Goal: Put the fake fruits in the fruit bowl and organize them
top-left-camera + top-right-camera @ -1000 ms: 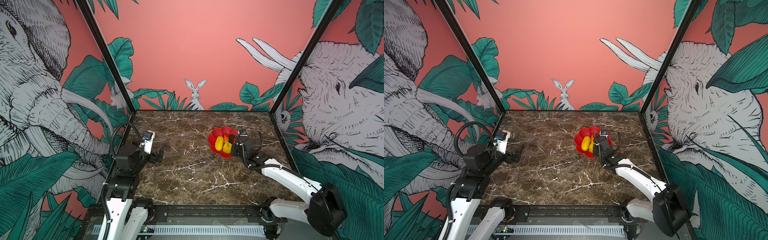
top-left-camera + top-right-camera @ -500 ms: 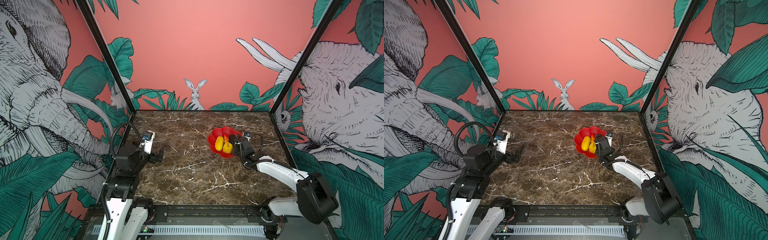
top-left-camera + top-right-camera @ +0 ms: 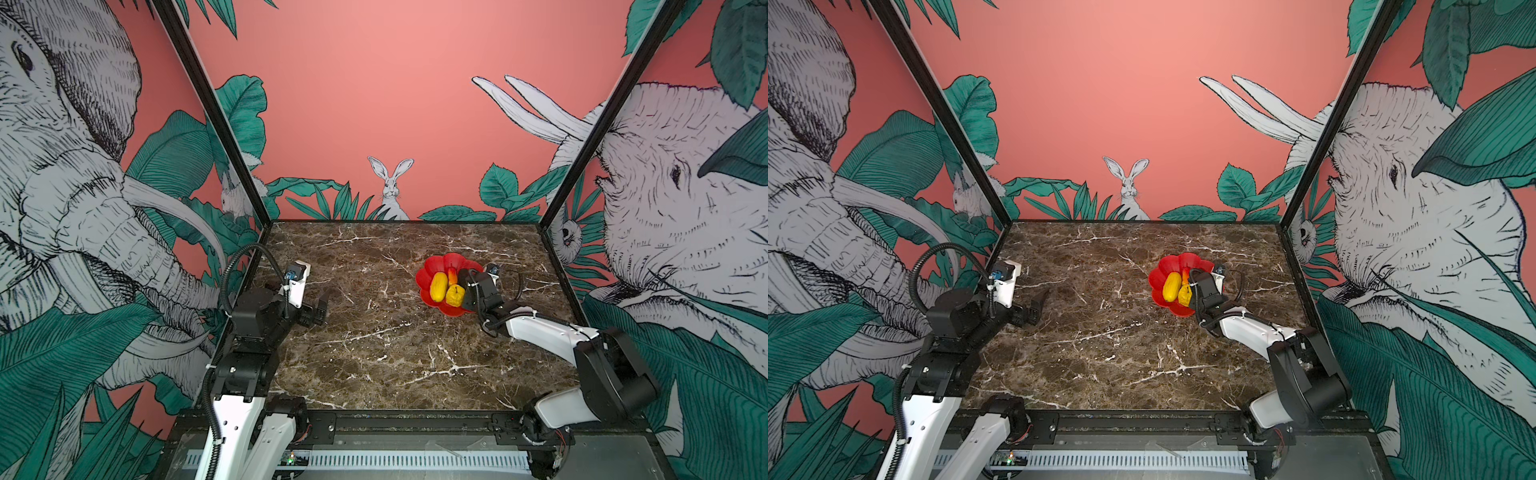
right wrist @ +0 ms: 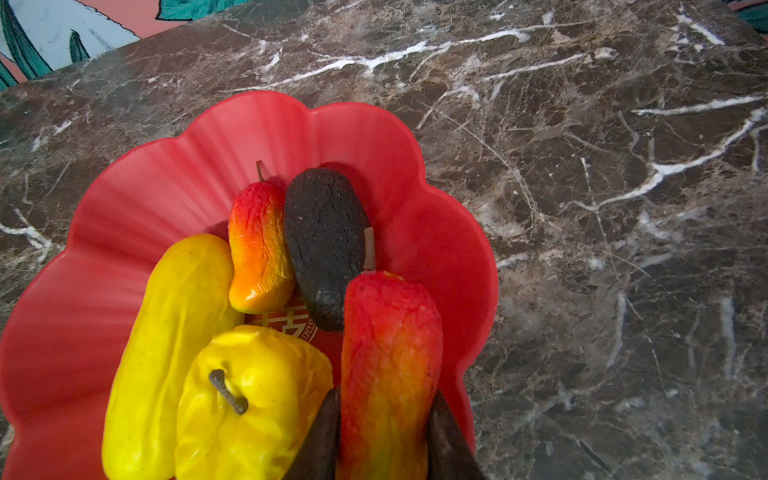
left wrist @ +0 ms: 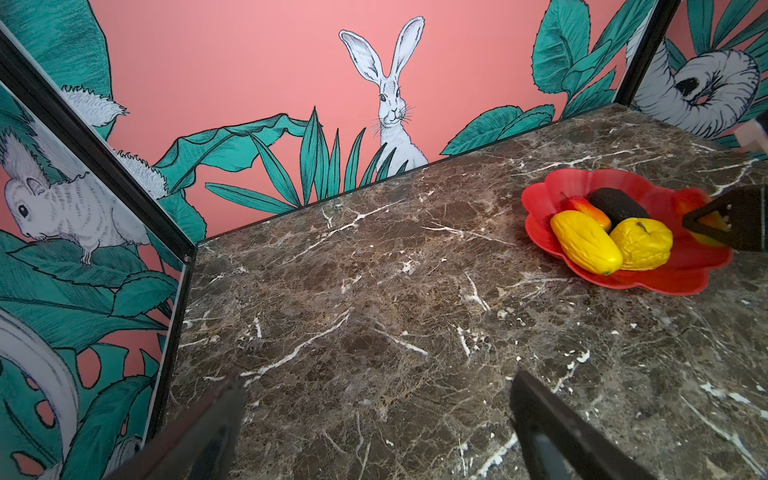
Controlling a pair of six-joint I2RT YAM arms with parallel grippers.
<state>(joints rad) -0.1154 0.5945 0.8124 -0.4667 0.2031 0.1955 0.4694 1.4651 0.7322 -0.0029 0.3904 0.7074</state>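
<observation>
Four of the fake fruits lie in the fruit bowl: the long yellow oval, the round yellow one, the black oval and a slim red-orange piece, all just ahead of my right hand. That hand is clamped narrow on the fifth, the second slim red-orange fruit, with its stem pointing away from the fingers and the round yellow one just beside it. My worry is the release. The hand sits over the rim nearest it, so a drop from here may tip the piece outward onto the surface, or land it on the black oval and let it roll. Pressing down on the rim could flip the shallow dish. My left hand stands wide and empty, well apart from the bowl.
</observation>
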